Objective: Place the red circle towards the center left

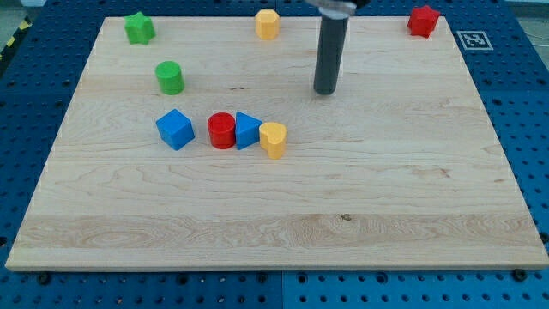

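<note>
A pale wooden worktop (283, 232) holds 8 small blocks. From the view's left: a green star (139, 27) at the top, a green cylinder (170, 77) below it, then a row of a blue cube (176, 129), the red circle (221, 130), a blue triangle (248, 130) touching its right side, and a yellow block (273, 139). A yellow hexagon (268, 23) sits at the top edge. My tip (324, 91) stands apart, up and right of the row. There is no gripper, only the rod. A red star (423, 20) marks the top right. To do this well, I judge the tip should reach the red circle's right side without dragging the blue triangle, and steer past the blue cube.
</note>
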You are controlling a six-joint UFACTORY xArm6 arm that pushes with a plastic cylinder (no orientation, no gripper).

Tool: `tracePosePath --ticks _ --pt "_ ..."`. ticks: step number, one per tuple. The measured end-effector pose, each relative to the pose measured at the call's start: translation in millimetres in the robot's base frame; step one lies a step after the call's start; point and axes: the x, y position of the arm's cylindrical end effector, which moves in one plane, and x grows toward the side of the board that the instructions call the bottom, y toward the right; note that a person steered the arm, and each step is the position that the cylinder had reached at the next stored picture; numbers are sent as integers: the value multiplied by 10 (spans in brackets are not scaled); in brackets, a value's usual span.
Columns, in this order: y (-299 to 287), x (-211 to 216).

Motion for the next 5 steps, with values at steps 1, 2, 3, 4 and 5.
tracePosePath --ticks 1,2,3,4,5 --pt "-202 525" --pt "-382 1119" --pt "-581 1642" --pt "-1029 1743" --pt "-1253 1462"
